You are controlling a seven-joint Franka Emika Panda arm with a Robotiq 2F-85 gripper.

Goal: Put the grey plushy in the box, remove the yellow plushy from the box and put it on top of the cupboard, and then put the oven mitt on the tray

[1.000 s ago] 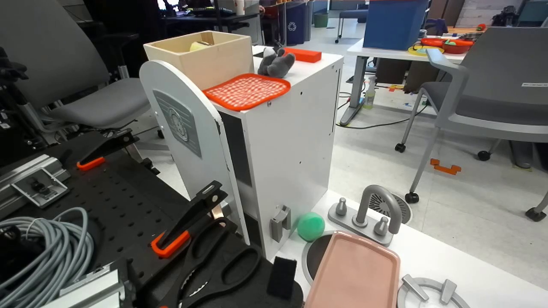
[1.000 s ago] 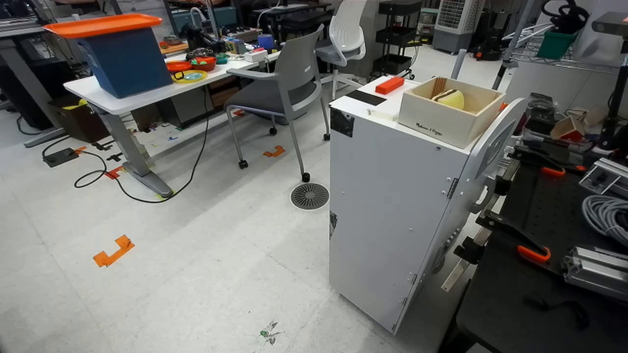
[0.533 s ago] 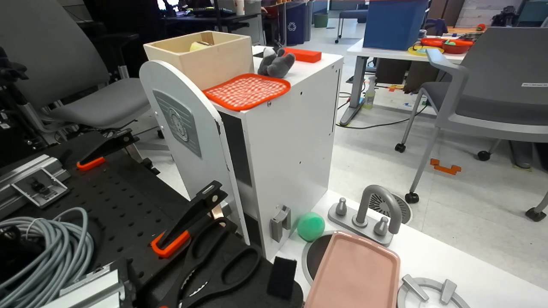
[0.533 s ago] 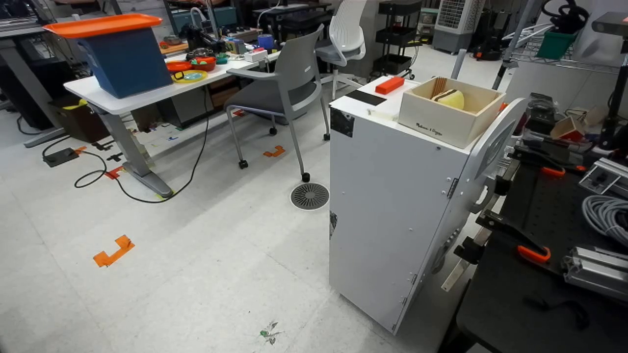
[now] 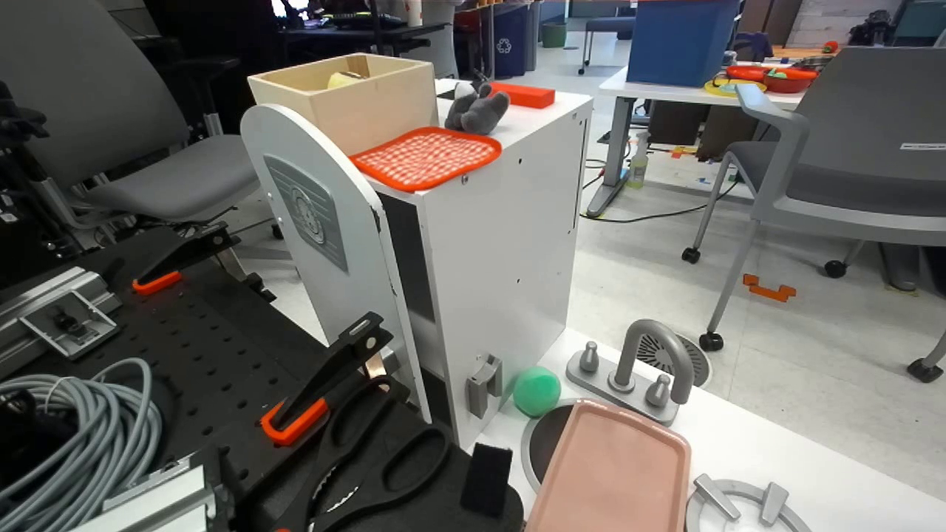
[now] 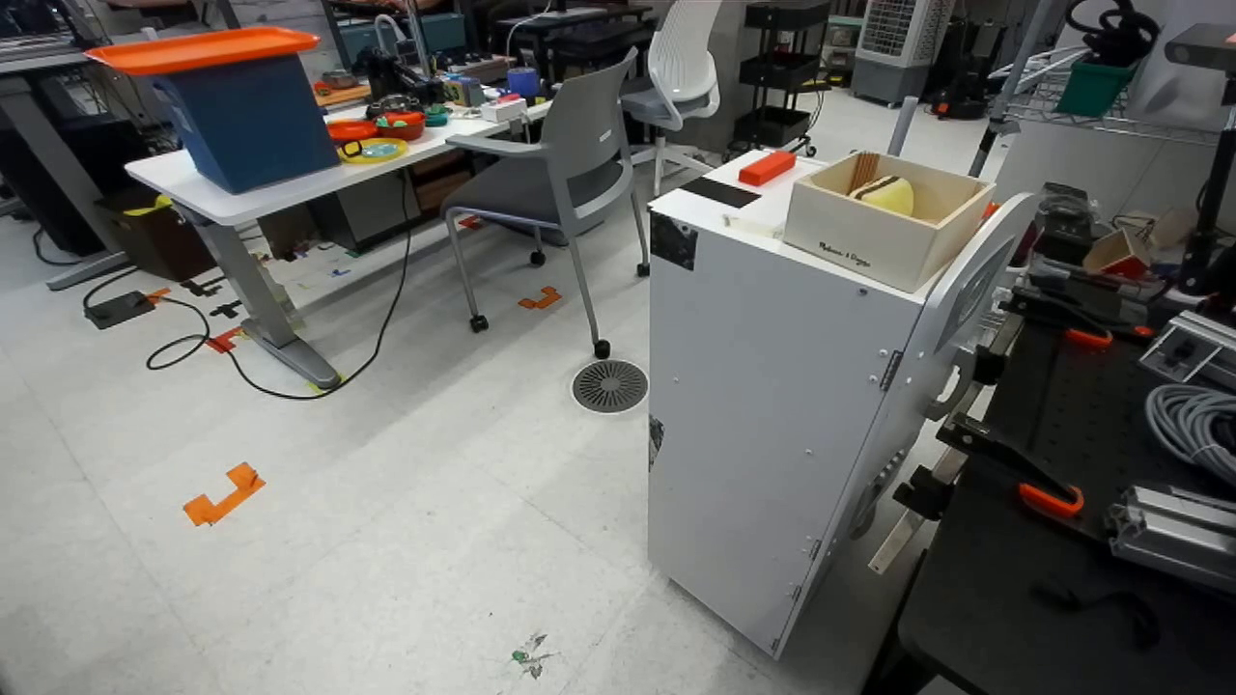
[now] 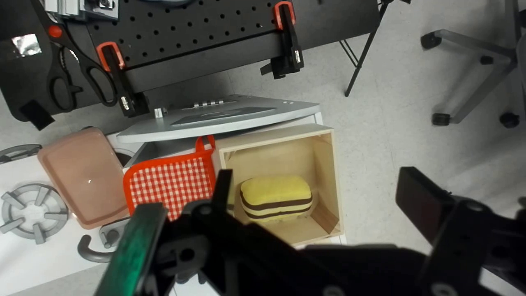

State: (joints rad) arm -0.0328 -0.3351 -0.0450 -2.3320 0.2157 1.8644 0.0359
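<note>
The grey plushy (image 5: 480, 114) lies on top of the white cupboard (image 5: 502, 244), beside the wooden box (image 5: 369, 103). The box hides it in an exterior view (image 6: 855, 236). The yellow plushy (image 7: 277, 191) with dark stripes lies inside the box, and shows in both exterior views (image 5: 344, 78) (image 6: 888, 196). The orange-red oven mitt (image 5: 429, 157) lies flat on the cupboard top against the box; it shows in the wrist view (image 7: 170, 181). The pink tray (image 5: 621, 469) lies lower, over the sink. My gripper (image 7: 317, 187) is open and empty above the box, outside both exterior views.
The cupboard door (image 5: 318, 214) rises above the cupboard's top edge. A red block (image 5: 525, 94) lies behind the grey plushy. A green ball (image 5: 537, 391) and a faucet (image 5: 650, 362) stand near the tray. A black table (image 5: 222, 355) holds clamps and scissors.
</note>
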